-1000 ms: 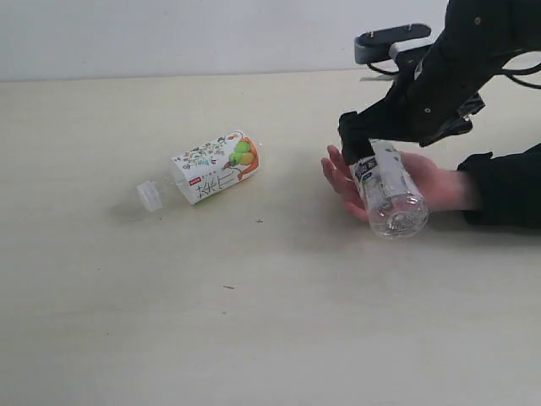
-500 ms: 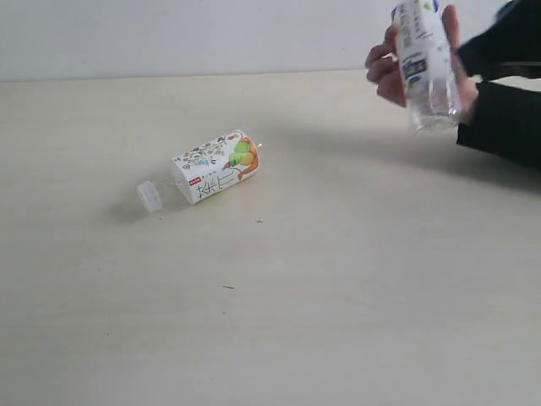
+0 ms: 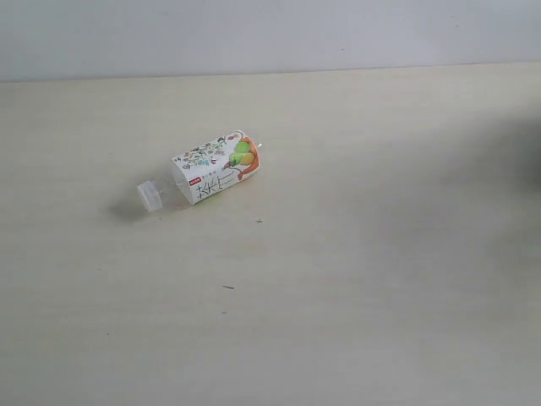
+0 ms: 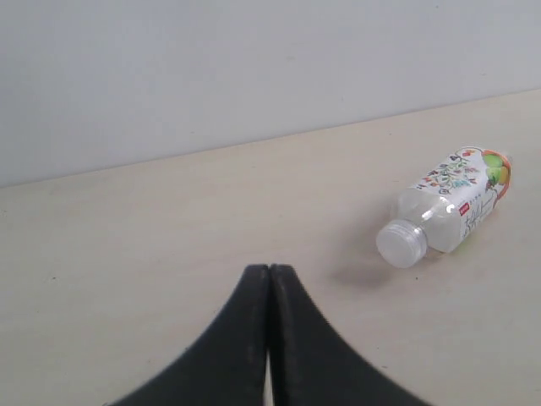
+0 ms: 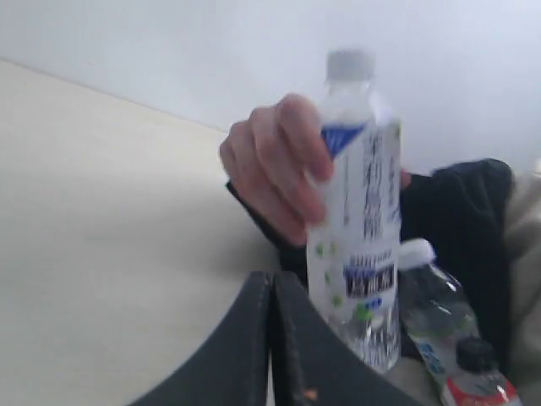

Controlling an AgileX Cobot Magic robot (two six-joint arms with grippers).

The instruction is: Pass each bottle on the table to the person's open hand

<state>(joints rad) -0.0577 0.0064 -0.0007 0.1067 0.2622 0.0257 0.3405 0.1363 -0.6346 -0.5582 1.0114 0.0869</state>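
The left gripper (image 4: 269, 275) is pressed shut on nothing. The floral-label bottle (image 4: 446, 211) lies on its side on the table (image 4: 169, 237), ahead of the jaws and off to one side, its white cap (image 4: 402, 244) facing them. The right gripper (image 5: 271, 279) is closed and empty too. Just beyond its tips, the person's hand (image 5: 275, 169) grips a white-labelled bottle (image 5: 355, 220) upright, with a white-capped bottle (image 5: 431, 309) and a black-capped bottle (image 5: 473, 372) beside it.

The table (image 3: 355, 321) looks like pale wood-grain, matt and smooth. Ahead of the left gripper's (image 4: 269, 269) matt black jaws, the floral bottle (image 4: 448, 211) is clear glossy plastic with a printed label and a ribbed white cap (image 4: 401, 244). Past the right gripper's (image 5: 270, 276) jaws, the blue-labelled bottle (image 5: 363, 194) is likewise clear plastic, beside a dark cloth sleeve (image 5: 456, 211).
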